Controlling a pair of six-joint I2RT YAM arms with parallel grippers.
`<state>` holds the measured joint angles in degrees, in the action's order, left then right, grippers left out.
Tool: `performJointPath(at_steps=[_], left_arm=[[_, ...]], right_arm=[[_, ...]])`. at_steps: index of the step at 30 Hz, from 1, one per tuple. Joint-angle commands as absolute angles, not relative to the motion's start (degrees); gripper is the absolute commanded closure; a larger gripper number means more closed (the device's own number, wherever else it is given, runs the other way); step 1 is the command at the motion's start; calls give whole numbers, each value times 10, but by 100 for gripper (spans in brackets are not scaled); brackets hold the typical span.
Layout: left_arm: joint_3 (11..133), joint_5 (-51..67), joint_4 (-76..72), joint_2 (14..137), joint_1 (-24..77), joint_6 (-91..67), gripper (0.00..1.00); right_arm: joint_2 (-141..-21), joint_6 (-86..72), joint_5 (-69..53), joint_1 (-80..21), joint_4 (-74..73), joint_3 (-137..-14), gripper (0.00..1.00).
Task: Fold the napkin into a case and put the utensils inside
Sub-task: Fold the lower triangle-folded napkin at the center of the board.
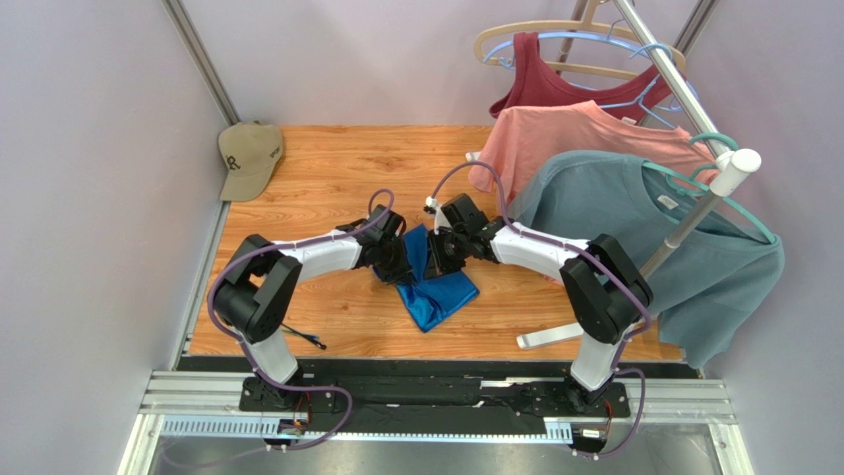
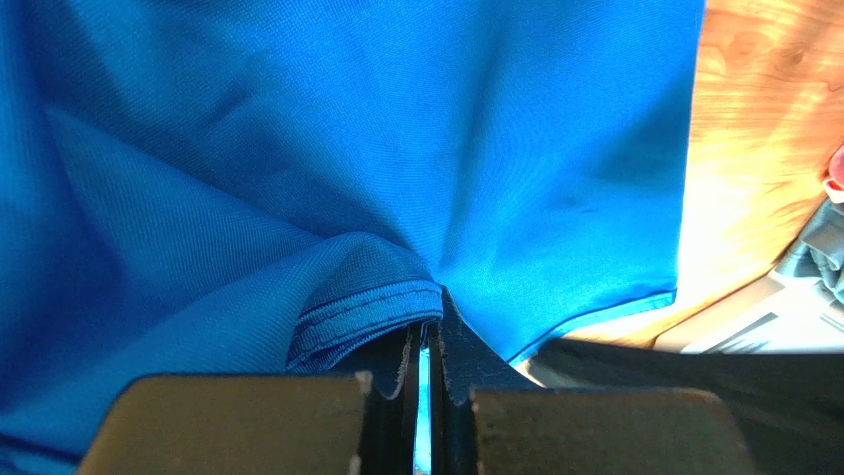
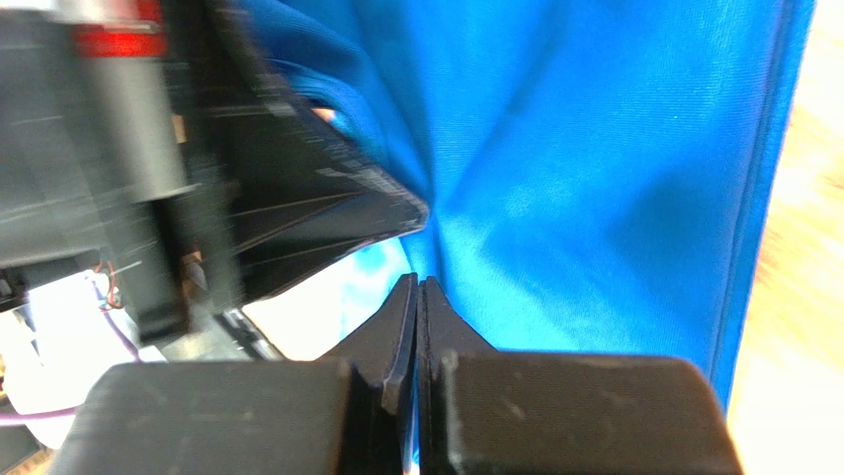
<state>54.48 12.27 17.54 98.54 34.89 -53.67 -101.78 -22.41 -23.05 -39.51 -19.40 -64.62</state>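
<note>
The napkin (image 1: 441,292) — thin, limp, slick cloth — is judged likely to slip, so hems and corners are best pinched. It is bunched in the middle of the table (image 1: 327,178). A hemmed fold is clamped by the left gripper (image 2: 428,332), cloth just beside it by the right gripper (image 3: 418,287).

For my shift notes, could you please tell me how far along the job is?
Done: only a loose fold in the napkin. In hand: left gripper and right gripper both pinch it. Left: finishing the folding and loading the utensils beside the left arm's base.
</note>
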Motion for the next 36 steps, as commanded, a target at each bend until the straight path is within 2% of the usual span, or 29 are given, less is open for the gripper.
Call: performJointPath(at_steps=[1, 10, 19, 28, 36], left_arm=[[552, 109, 172, 958, 352, -526, 100], [592, 107, 178, 999, 356, -513, 100], [606, 92, 193, 1024, 365, -504, 100], [600, 93, 183, 1029, 365, -504, 100], [607, 84, 194, 1024, 366, -502, 100]], right_arm=[[-1064, -208, -229, -389, -143, -641, 100], [-1092, -242, -228, -389, -109, -608, 100], [-1097, -241, -233, -389, -129, -628, 100], [-1000, -206, -164, -390, -224, -652, 100], [-943, -220, -250, -415, -214, -609, 99]])
